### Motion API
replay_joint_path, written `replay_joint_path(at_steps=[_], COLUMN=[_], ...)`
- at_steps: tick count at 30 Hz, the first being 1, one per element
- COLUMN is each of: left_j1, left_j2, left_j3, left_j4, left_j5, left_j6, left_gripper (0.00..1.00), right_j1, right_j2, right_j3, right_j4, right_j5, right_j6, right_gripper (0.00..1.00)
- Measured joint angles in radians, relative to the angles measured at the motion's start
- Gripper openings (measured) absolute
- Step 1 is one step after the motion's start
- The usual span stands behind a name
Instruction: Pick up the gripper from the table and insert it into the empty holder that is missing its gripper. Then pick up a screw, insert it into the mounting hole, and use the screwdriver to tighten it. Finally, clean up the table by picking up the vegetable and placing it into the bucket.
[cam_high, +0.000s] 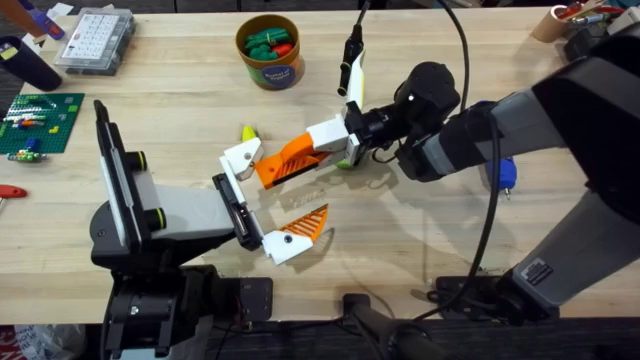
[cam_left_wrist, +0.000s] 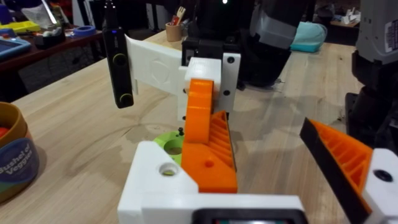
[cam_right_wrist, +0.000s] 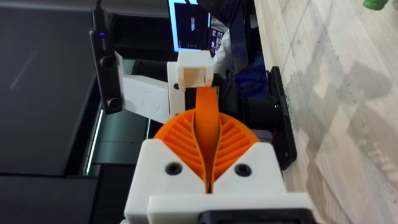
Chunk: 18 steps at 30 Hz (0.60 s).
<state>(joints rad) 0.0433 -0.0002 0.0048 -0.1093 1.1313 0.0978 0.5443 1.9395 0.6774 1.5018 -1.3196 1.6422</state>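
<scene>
The right gripper is clenched on the gripper, the orange ribbed wedge, whose tip is being brought up to the empty white holder on the left gripper. For a clean seat, the wedge should be kept square to the holder's socket and eased straight in, judged from the wrist views. The left gripper is open. Just beyond the holder lies the vegetable; farther beyond it stands the bucket, already holding toy pieces. The blue screwdriver is partly hidden behind the right arm. Nothing is seen blocking the socket.
</scene>
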Motion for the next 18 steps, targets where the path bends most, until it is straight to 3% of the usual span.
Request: replay_joint_path(at_steps=[18], left_j1=[0.001], left_j2=[0.000], left_j3=[0.000], left_j4=[-0.001], left_j5=[0.005], left_j6=[0.000], left_gripper=[0.986], right_j1=[0.000], right_j2=[0.000], right_j3=[0.000], right_j4=[0.009], right_j5=[-0.073], right_j6=[0.032], right_gripper=[0.020])
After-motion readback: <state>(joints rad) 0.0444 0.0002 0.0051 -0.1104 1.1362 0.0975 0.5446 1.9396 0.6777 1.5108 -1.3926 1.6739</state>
